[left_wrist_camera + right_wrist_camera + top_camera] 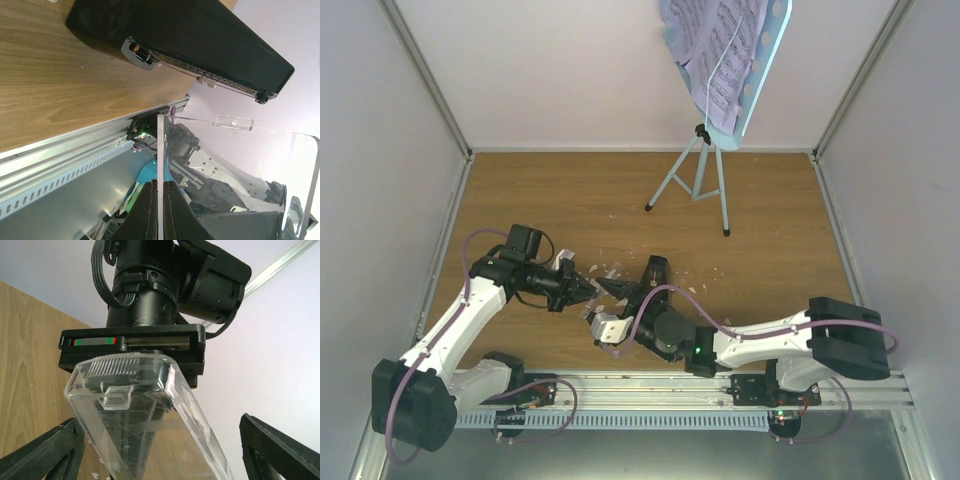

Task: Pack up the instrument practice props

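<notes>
Tapering clear cover (145, 415) shows scratches, ridged end.

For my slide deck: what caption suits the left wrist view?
Left hand pinches the clear cover by its edge; the uncovered black metronome sits on the wooden table.

The light blue music stand (765, 75) stands upright on its tripod at the far side of the table (550, 195), with the lilac sheet-music pages (705, 45) draped over its desk. The black metronome (200, 40) stands upright, uncovered, its scale face showing. Its clear cover (240, 165) is off it, one wall pinched edge-on between the fingers of my left gripper (160, 197).
</notes>
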Controlling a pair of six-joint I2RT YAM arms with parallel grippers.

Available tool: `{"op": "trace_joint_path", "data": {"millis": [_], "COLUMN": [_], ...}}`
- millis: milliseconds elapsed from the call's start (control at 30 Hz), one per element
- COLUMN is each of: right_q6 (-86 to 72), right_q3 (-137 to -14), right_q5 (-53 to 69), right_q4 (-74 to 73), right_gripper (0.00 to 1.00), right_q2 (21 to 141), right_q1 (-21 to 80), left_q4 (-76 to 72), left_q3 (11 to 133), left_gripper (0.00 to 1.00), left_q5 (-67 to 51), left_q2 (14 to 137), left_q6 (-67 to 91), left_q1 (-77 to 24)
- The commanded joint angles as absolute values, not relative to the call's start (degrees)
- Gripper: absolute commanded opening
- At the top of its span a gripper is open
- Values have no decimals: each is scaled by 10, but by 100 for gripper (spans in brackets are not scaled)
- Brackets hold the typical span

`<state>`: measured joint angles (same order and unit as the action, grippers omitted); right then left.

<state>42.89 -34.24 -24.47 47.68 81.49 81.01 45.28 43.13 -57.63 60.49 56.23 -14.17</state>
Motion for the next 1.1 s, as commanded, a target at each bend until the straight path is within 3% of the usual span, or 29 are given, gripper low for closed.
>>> {"op": "trace_joint_path", "data": {"millis": [0,200,433,733,967,1067], "right_q6": [469,504,536,537,538,540], "right_q3": [-354,-357,-364,-365,-363,-357], "right_q5": [-291,-319,-342,-340,-351,-364], "right_q4": [541,577,614,610,620,631], "right_gripper": [83,75,74,57,54,53], "right_q2": [835,861,887,890,881,856], "right_q1": [822,830,831,831,831,831], "left_q4": [449,448,446,417,365,333], "left_q3": [429,428,426,417,401,391], "left_gripper": [0,0,0,0,34,74], "left_q5": [-592,-592,-592,-611,-650,-670], "left_q2": [595,592,591,591,590,590], "left_q6": [570,573,575,573,574,570], "left_q1": [-137,-137,-136,-136,-136,-132]}}
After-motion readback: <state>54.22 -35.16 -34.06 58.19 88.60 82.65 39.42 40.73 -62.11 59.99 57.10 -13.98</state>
